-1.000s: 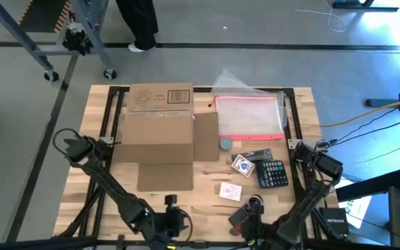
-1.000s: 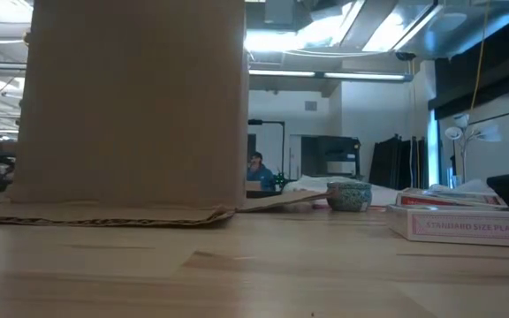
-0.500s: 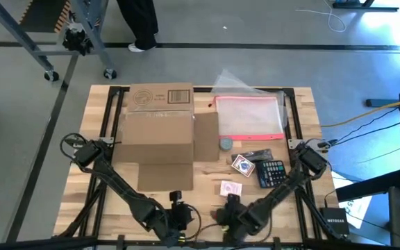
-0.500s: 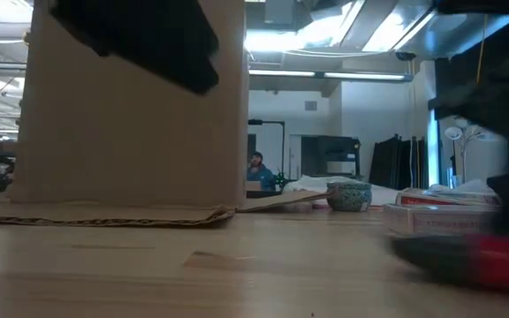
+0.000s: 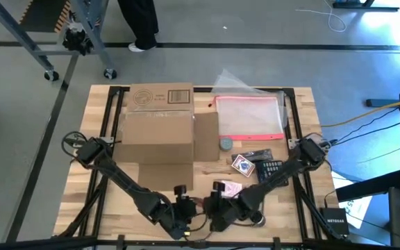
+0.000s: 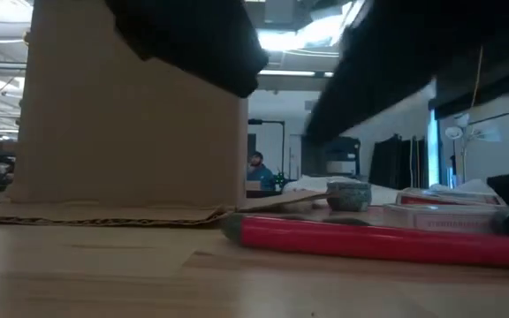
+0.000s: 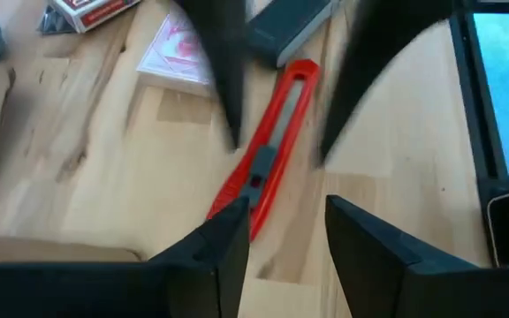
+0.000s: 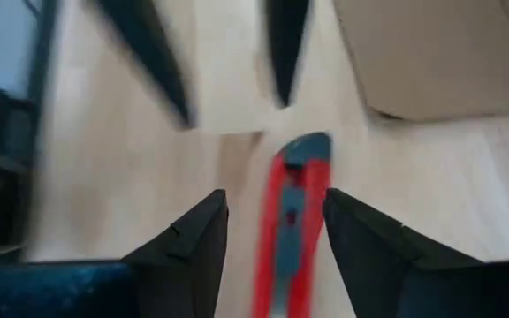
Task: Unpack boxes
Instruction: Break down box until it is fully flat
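Box sits upper-left of centre in the high view, front flap folded flat onto the bench, label panel at its far side. In the low view it fills the left half. Looks already emptied, judging by what lies around it.

Lower centre of the high view: both grippers now meet nose to nose. Left gripper has swung up from the bottom edge over the last second; right gripper has come across from the lower right. A second ago both were parked low and the low view was clear of them; now dark arm shapes hang across its top.

Between them lies a red box cutter, flat on the wood. It also shows as a red bar in the low view, where there was none a second ago. Right wrist view has it straight ahead between its own fingers.

Fingers: left pair spread, nothing between them, cutter just beyond the tips. Right pair also spread, straddling the cutter's line; can't tell if they touch it.

Right of the box: clear pouch with pink edge, small teal tub, card deck, calculator.

Read: looks like a cutter pickup or handover.
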Robot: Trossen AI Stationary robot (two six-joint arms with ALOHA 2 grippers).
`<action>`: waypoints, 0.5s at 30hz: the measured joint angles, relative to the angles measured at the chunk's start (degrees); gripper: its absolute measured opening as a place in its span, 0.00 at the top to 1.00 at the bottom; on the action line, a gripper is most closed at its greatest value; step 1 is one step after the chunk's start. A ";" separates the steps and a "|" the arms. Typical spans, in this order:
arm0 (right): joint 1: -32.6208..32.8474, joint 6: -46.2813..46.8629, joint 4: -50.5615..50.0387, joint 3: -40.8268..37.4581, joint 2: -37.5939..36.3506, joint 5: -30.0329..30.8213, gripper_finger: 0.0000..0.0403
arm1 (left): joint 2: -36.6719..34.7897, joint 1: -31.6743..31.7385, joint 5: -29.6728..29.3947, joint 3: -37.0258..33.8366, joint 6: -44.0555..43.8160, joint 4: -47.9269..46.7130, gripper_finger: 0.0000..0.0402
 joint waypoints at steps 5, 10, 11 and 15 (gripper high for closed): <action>5.41 11.73 -3.39 -0.25 -0.38 0.45 0.55 | 0.11 2.69 2.71 -0.02 4.34 0.74 0.65; 10.41 18.72 3.12 -0.88 3.63 1.85 0.55 | 1.14 6.60 8.81 -1.27 9.92 2.95 0.65; 10.87 19.49 4.07 -0.96 4.55 1.86 0.55 | 1.14 7.29 9.96 -1.94 10.79 3.95 0.65; 10.52 26.02 2.93 -0.72 7.35 3.15 0.55 | 1.07 10.02 14.31 -4.50 11.91 5.68 0.65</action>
